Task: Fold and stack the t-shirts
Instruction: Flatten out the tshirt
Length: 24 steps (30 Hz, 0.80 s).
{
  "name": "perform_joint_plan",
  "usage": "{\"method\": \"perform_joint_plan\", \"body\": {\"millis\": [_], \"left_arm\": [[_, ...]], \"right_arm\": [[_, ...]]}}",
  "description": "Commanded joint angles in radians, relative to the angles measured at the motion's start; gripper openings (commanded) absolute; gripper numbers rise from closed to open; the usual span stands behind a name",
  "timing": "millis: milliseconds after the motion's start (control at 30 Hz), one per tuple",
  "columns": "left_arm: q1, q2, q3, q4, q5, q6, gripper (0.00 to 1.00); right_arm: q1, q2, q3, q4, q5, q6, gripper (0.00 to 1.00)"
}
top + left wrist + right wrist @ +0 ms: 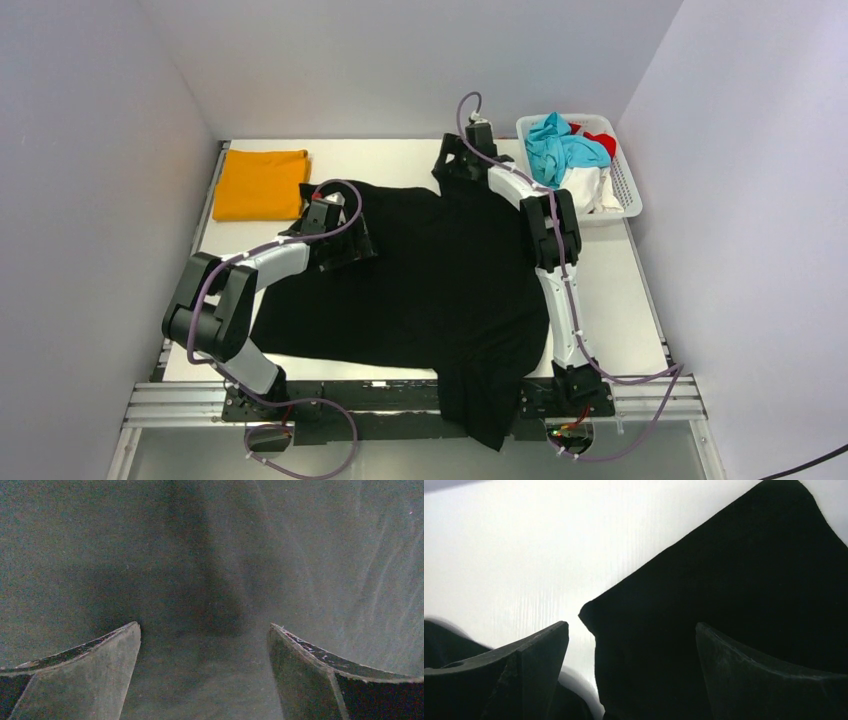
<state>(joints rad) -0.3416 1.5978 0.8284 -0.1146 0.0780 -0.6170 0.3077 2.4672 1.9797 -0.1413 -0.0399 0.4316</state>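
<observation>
Black t-shirt lies spread flat across the table, one end hanging over the near edge; only the overhead view shows this, and the folded orange-yellow t-shirt at the far left corner. Left wrist view gives only dark cloth between the wide-apart fingers of the left gripper. Right wrist view has the right gripper, jaws wide, holding nothing, above a shirt corner on white tabletop
</observation>
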Motion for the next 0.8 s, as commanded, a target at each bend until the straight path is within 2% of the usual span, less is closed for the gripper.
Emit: {"method": "perform_joint_plan", "body": {"millis": [0, 167, 267, 367, 567, 767], "left_arm": [[-0.002, 0.020, -0.031, -0.020, -0.002, -0.027, 1.00], [-0.001, 0.015, -0.017, -0.028, 0.001, -0.033, 0.99], [0.002, 0.030, 0.009, -0.033, 0.003, -0.035, 0.99], [0.011, 0.053, 0.027, -0.030, 0.029, -0.051, 0.99], [0.015, 0.067, 0.001, 0.002, 0.042, -0.114, 0.99], [0.016, 0.039, 0.036, -0.007, 0.009, -0.112, 0.99]], "right_arm": [[-0.065, 0.074, 0.082, -0.093, -0.036, 0.132, 1.00], [-0.118, 0.183, 0.237, -0.176, -0.087, 0.201, 1.00], [-0.153, 0.265, 0.349, -0.167, -0.172, 0.266, 1.00], [-0.174, 0.317, 0.417, -0.138, -0.195, 0.299, 1.00], [-0.185, 0.324, 0.442, -0.056, -0.141, 0.268, 1.00], [-0.174, 0.254, 0.414, -0.029, -0.200, 0.144, 1.00]]}}
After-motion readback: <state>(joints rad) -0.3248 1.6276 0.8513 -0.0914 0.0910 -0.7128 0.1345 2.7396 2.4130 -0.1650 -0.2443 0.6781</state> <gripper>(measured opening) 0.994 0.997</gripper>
